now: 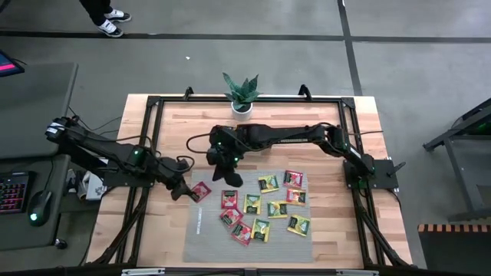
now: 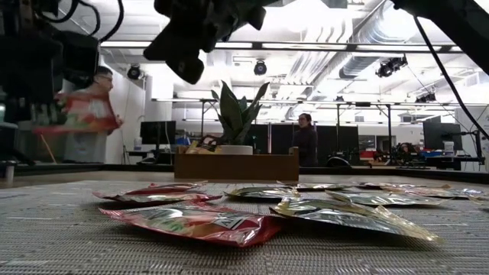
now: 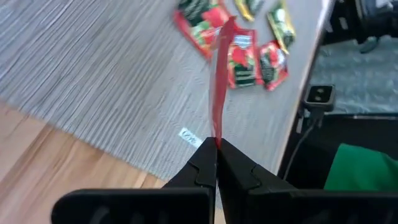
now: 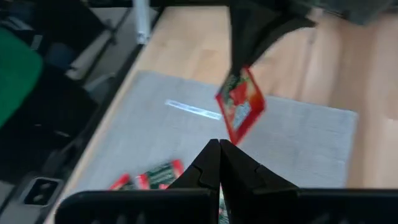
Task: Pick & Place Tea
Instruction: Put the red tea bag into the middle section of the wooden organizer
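Observation:
Several red, yellow and green tea sachets (image 1: 265, 205) lie flat on the grey ribbed mat (image 1: 207, 230); the low view shows them up close (image 2: 191, 220). My left gripper (image 1: 184, 189) hovers over the mat's left edge, shut on one red sachet (image 1: 201, 192), which also shows in the low view (image 2: 80, 114) and the right wrist view (image 4: 241, 106). My right gripper (image 1: 230, 180) reaches across from the right and hangs over the mat's far edge, shut and empty (image 4: 219, 146), close to the held sachet. My left gripper pinches the red sachet by one edge (image 3: 216, 134) between its two fingertips (image 3: 205, 158). The fingers slant down from the table's left. The sachet is lifted clear of the mat and sticks out beyond the fingertips, tilted, edge-on in the left wrist view.
A wooden tray (image 2: 237, 164) stands at the table's far side, in front of a potted plant (image 1: 242, 96). A black frame (image 1: 153, 107) rims the table. People stand in the room beyond. The mat's left part (image 1: 201, 238) is bare.

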Controlling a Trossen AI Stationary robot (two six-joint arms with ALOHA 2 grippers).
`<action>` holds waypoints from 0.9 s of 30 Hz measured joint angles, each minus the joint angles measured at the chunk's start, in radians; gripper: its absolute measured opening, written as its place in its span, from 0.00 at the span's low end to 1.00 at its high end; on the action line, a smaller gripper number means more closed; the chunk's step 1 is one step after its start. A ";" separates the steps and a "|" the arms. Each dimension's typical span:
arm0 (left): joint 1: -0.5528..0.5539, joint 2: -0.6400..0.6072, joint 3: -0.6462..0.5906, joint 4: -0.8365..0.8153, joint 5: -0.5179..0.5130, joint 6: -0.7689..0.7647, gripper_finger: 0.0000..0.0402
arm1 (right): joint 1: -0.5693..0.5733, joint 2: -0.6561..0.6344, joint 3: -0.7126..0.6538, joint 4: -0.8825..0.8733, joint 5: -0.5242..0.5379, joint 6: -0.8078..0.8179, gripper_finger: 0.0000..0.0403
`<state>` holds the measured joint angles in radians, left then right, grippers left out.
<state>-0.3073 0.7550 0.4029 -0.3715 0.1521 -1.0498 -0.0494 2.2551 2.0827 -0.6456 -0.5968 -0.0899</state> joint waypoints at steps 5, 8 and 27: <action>0.000 0.022 0.047 0.001 0.001 0.102 0.00 | 0.004 0.000 0.000 0.004 -0.060 -0.020 0.00; 0.000 0.056 0.090 -0.038 0.017 0.146 0.00 | 0.004 0.000 0.000 0.007 -0.098 -0.020 0.00; 0.000 0.514 0.603 -0.489 -0.105 0.366 0.00 | 0.010 0.000 -0.002 0.014 0.038 0.004 0.39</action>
<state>-0.3073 1.2687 1.0055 -0.8602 0.0466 -0.6842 -0.0399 2.2549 2.0811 -0.6312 -0.5584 -0.0860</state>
